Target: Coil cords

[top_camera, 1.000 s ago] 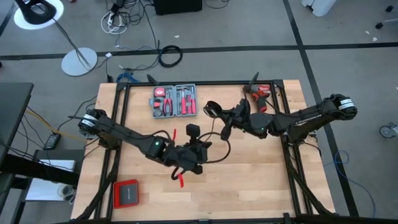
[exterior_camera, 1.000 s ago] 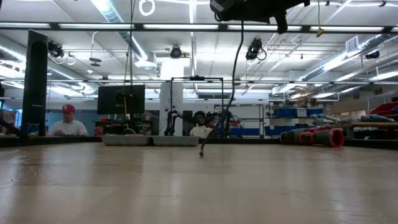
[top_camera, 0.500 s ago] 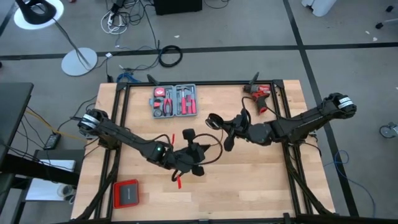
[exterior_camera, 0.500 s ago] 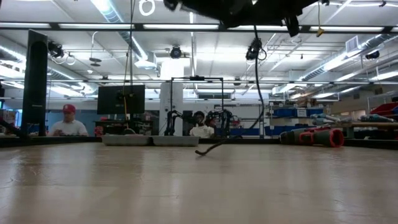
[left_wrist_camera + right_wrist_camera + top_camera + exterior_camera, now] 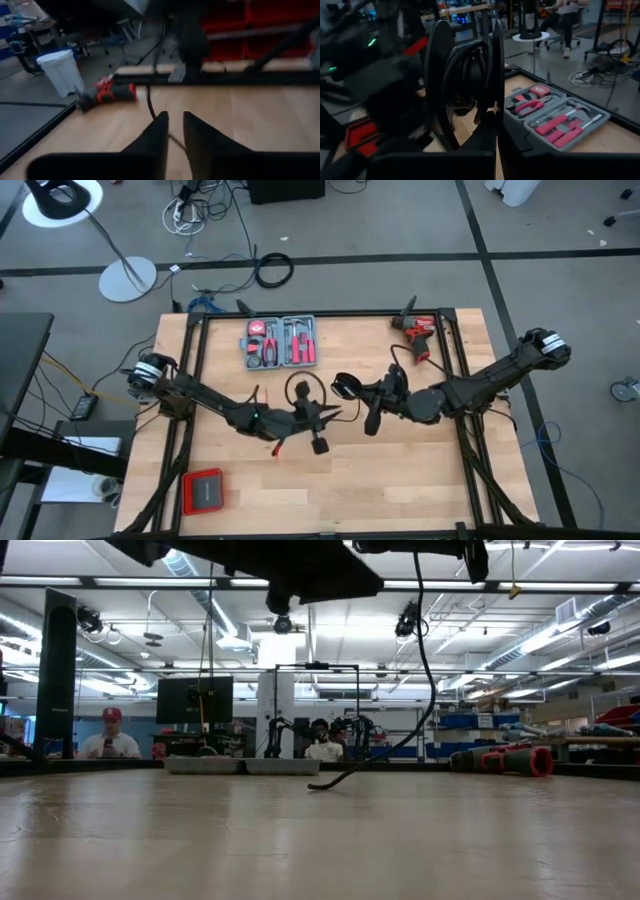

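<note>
Centrally over the table, the left gripper (image 5: 318, 418) is opening by the thin black cable (image 5: 300, 390), its fingers (image 5: 157, 131) nearly together; the plug block (image 5: 320, 446) sits just beside it. Rightward, the right gripper (image 5: 345, 388) clamps a black spool (image 5: 465, 75) wound with cable.

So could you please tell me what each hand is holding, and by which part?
The right hand pinches the black cable reel by one disc's rim. The left hand is opening by the thin black cable, partway along it.
</note>
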